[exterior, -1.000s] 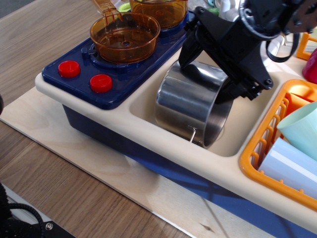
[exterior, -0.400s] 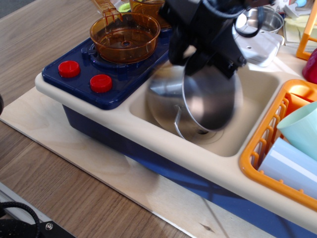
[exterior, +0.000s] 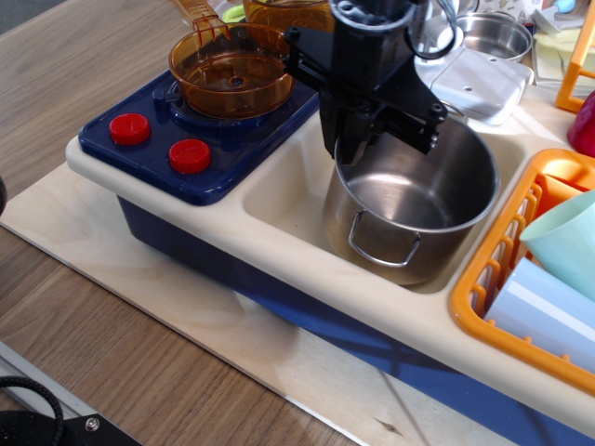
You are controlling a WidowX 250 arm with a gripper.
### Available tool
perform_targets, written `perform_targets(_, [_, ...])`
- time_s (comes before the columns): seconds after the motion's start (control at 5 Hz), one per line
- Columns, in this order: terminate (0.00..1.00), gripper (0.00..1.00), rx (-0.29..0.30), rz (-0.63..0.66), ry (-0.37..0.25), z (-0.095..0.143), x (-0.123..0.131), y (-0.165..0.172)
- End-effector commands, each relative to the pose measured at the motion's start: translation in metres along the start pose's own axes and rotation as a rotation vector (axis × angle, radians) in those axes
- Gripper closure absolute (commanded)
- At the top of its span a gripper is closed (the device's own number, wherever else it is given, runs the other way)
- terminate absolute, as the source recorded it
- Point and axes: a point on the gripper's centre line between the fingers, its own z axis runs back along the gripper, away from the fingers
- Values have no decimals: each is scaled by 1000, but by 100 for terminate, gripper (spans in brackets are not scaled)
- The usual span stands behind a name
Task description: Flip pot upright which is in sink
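The shiny steel pot (exterior: 409, 218) stands upright with its opening up in the cream-beige sink (exterior: 279, 190), toward the right side of the basin. One wire loop handle (exterior: 383, 253) faces the front. My black gripper (exterior: 351, 149) comes down from above at the pot's back-left rim. Its jaws are closed on the rim, one inside and one outside the wall. The pot's inside is empty.
An amber plastic pan (exterior: 232, 70) sits on the blue stove beside two red knobs (exterior: 130, 128). An orange dish rack (exterior: 502, 269) with a pale cup (exterior: 567, 237) borders the sink on the right. A small steel bowl (exterior: 493, 35) stands behind.
The pot lay on its side at the sink's left; the gripper has swung it round and up, and it now stands upright further right. The gripper moved left and back.
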Motion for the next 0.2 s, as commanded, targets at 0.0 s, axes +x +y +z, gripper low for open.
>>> perform_targets(0.0, [100, 0, 3, -2, -71, 12, 6, 3])
